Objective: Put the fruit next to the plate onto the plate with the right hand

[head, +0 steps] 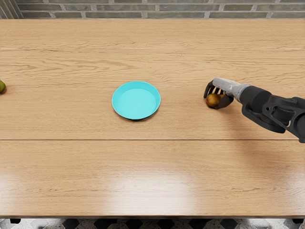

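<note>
The right hand [220, 91] has its fingers curled around a small yellow-brown fruit [211, 99]. The fruit sits on the table [152, 167], well to the right of the blue plate [136, 100]. The hand should squeeze gently, lift straight up, then go left.

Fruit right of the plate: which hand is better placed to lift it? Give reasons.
Right: the right hand is curled around the fruit; the left arm is out of view.

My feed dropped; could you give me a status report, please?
Right hand closed on fruit, right of plate. Nothing between them. Another fruit at far left edge. Left hand unseen.
</note>
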Available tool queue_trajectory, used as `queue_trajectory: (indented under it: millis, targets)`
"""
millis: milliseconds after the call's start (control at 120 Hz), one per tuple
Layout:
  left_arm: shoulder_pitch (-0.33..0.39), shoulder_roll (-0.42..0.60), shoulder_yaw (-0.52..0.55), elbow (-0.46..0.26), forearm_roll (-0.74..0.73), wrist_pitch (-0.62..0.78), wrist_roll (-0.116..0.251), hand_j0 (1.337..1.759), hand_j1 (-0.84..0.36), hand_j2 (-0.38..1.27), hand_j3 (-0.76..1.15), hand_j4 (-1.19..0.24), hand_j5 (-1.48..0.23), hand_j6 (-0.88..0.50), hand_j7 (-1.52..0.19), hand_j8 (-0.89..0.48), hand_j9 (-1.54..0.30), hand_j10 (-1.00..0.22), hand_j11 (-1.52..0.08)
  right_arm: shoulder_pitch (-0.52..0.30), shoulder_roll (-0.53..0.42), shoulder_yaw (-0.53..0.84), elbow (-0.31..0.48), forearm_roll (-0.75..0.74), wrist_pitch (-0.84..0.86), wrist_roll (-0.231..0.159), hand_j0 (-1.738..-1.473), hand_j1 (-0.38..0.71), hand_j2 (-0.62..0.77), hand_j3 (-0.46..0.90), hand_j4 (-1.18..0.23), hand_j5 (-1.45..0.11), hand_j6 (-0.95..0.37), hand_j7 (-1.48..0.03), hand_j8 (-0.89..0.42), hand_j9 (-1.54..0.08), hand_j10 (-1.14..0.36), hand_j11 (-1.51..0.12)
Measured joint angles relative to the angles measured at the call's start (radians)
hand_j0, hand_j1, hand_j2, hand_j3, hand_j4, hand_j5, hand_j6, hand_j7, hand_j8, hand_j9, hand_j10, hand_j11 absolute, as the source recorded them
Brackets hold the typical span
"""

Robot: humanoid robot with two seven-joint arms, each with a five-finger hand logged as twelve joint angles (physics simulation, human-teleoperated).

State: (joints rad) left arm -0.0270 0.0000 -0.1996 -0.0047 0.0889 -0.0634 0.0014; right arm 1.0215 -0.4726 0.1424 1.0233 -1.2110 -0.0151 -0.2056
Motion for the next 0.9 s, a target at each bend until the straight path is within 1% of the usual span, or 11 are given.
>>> queue_trajectory:
  millis: [125,267,358,425,625,733,900]
  targets:
    - [-0.001,0.0,0.0,0.0,0.0,0.0,0.0,1.658,0.32,0.0,0.0,-0.02,-0.03,-0.02,-0.03,-0.02,-0.03,-0.02,-0.03,0.0,0.0,-0.002,0.0,0.0,0.0,-0.001,-1.651,0.29,0.08,0.0,-0.65,-0.8,-0.45,-0.82,-0.47,-0.82,-0.41,-0.85]
    - [0.0,0.0,0.0,0.0,0.0,0.0,0.0,1.658,0.32,0.0,0.0,-0.02,-0.03,-0.02,-0.03,-0.02,-0.03,-0.02,-0.03,0.002,-0.001,-0.004,0.0,0.002,0.002,-0.001,-1.651,0.29,0.18,0.0,-0.67,-0.88,-0.48,-0.88,-0.5,-0.88,-0.44,-0.9]
    - [0.0,0.0,0.0,0.0,0.0,0.0,0.0,1.658,0.32,0.0,0.0,-0.02,-0.03,-0.02,-0.03,-0.02,-0.03,-0.02,-0.03,0.009,-0.002,0.002,0.0,0.011,0.033,-0.001,-1.652,0.27,0.17,0.0,-0.67,-0.91,-0.48,-0.91,-0.49,-0.92,-0.44,-0.93]
    - [0.0,0.0,0.0,0.0,0.0,0.0,0.0,1.658,0.32,0.0,0.0,-0.02,-0.03,-0.02,-0.03,-0.02,-0.03,-0.02,-0.03,0.014,-0.005,0.008,0.001,0.032,0.071,-0.002,-1.65,0.26,0.15,0.0,-0.69,-0.91,-0.49,-0.92,-0.5,-0.92,-0.46,-0.94]
    - [-0.001,0.0,0.0,0.0,0.0,0.0,0.0,1.658,0.32,0.0,0.0,-0.02,-0.03,-0.02,-0.03,-0.02,-0.03,-0.02,-0.03,0.055,-0.009,0.014,0.008,0.139,0.188,-0.002,-1.65,0.23,0.16,0.0,-0.71,-0.94,-0.5,-0.94,-0.53,-0.95,-0.46,-0.96]
    - [0.0,0.0,0.0,0.0,0.0,0.0,0.0,1.658,0.32,0.0,0.0,-0.02,-0.03,-0.02,-0.03,-0.02,-0.03,-0.02,-0.03,0.082,-0.009,0.014,0.015,0.193,0.235,-0.002,-1.651,0.24,0.17,0.0,-0.71,-0.95,-0.5,-0.95,-0.51,-0.96,-0.46,-0.96]
    - [0.0,0.0,0.0,0.0,0.0,0.0,0.0,1.658,0.32,0.0,0.0,-0.02,-0.03,-0.02,-0.03,-0.02,-0.03,-0.02,-0.03,0.117,0.0,0.028,0.027,0.238,0.278,-0.002,-1.652,0.26,0.2,0.0,-0.67,-0.98,-0.48,-0.95,-0.47,-0.97,-0.45,-0.95]
